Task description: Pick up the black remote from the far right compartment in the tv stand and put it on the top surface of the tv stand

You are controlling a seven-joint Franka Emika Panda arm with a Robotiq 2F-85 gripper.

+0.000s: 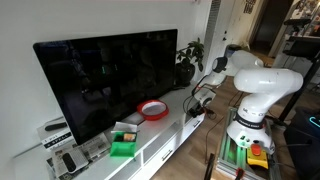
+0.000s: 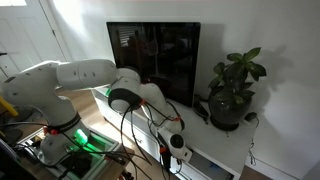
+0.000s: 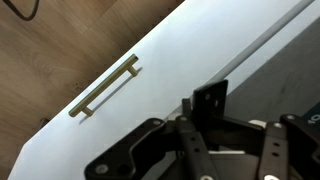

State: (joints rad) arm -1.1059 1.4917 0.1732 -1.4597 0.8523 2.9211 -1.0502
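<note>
The tv stand [image 1: 150, 150] is a long low white cabinet under the big black TV; it also shows in an exterior view [image 2: 225, 150]. My gripper [image 1: 200, 101] hangs by the stand's right end, in front of the plant, also seen in an exterior view [image 2: 173, 141]. In the wrist view the gripper [image 3: 250, 115] is nearly closed, with one black finger pad over a white cabinet front [image 3: 170, 70] and nothing between the fingers. I can pick out the black remote on the newspaper by the stand's left end in an exterior view.
A red-rimmed round dish [image 1: 153, 110] and a green object [image 1: 122, 149] sit on the stand's top. A potted plant [image 2: 230, 95] stands at the right end. The cabinet front has a brass handle [image 3: 105, 87]. Wooden floor [image 3: 50, 50] lies in front.
</note>
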